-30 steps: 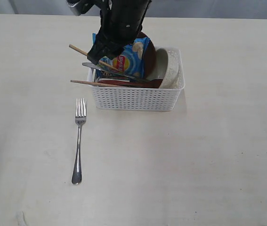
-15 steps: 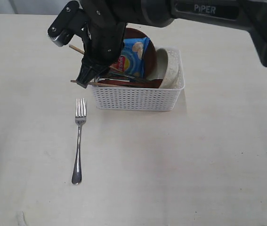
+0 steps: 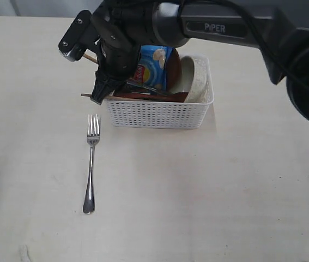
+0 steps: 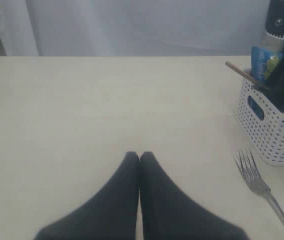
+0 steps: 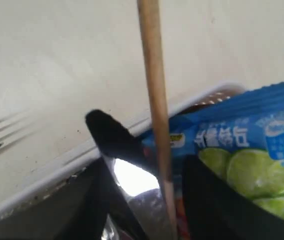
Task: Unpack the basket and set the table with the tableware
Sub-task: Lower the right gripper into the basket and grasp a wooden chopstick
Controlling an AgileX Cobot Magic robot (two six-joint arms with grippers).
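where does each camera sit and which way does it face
Exterior: up high, looking down on basket and fork; right end effector shows.
Left wrist: low over the table, facing across the table to the curtain; shut left end effector shows.
Right wrist: at the basket rim, facing chopstick and chip bag; open fingers show.
Shared: basket and fork, all three.

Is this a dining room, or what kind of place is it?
Probably a robot test lab, not a home: a black arm marked PIPER over a pale table, a plain white curtain behind, one basket of tableware.
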